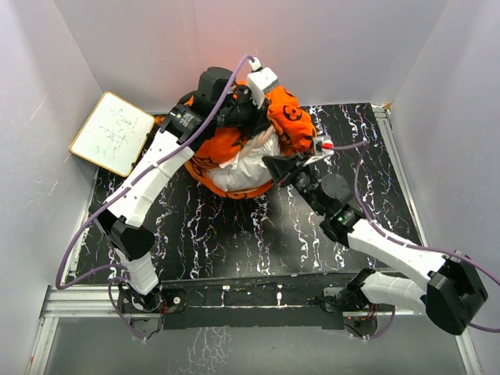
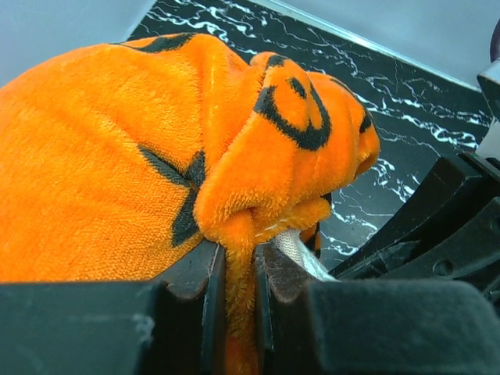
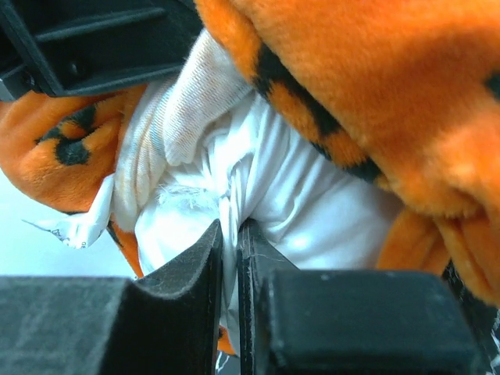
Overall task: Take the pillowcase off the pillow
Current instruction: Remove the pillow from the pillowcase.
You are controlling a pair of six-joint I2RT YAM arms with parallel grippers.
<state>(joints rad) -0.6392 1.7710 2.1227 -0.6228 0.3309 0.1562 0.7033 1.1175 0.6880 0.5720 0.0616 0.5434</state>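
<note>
Two grips are in place, so the step in hand seems to be the pulling apart. The left gripper (image 2: 238, 269) has its jaws closed narrowly on a fold of the orange pillowcase (image 2: 101, 156). The right gripper (image 3: 230, 234) has its jaws pinched almost together on a twist of the white pillow (image 3: 312, 195), where it shows at the mouth of the cover. The bundle hangs in the grippers above the far middle of the black marbled table (image 1: 234, 234). The pillowcase is bunched over its far and right part, and the pillow bulges out on the near side. I judge the task to be partly done, because much of the pillow is hidden under the cover. The next move calls, I think, for opposite pulls: the left gripper draws the cover up and away, and the right one holds or draws the pillow toward the arm bases. Both holds are on thin folds only and could slip. The back wall (image 1: 312, 47) is near behind the bundle, and a white board (image 1: 113, 133) lies just beside the left arm. The stretch of table toward the bases offers the most room.
</note>
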